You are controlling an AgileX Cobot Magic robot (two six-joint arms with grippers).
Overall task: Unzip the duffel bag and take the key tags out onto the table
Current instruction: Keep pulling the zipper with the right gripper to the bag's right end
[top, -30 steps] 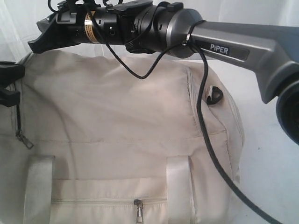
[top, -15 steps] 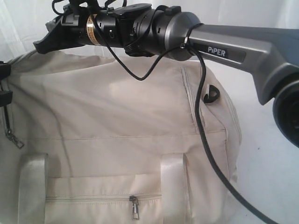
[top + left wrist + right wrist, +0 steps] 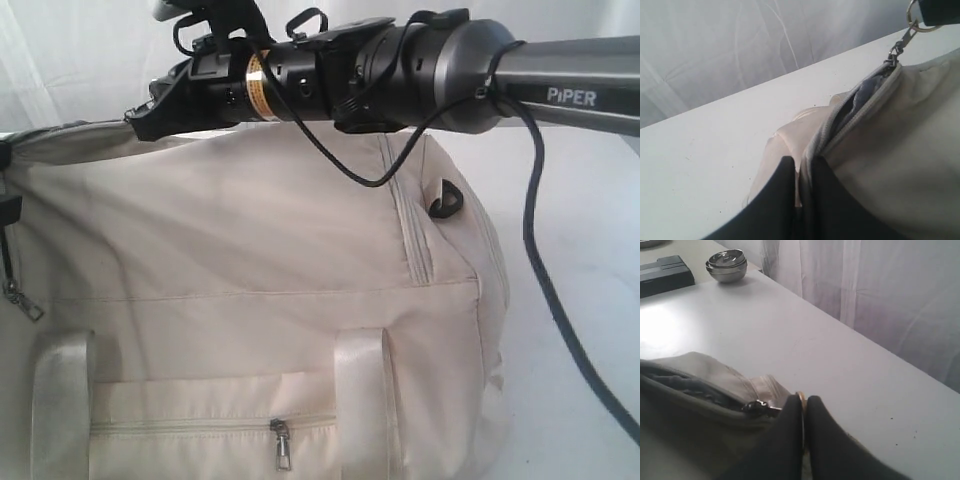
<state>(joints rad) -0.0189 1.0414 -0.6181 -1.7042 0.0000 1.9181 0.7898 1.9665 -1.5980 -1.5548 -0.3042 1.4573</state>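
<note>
As L tool (image 3: 801, 164) pinches duffel bag (image 3: 900, 150), R tool (image 3: 802, 401) grips zip-pull (image 3: 760, 406)

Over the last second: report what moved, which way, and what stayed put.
The right arm drew back toward the right of the exterior view, the right end effector shut on the zipper pull. The bag slid slightly left in that view, and the left end effector, clamped on the bag's end, slipped nearly out of it. Nothing was taken or released. The front pocket stayed zipped.
</note>
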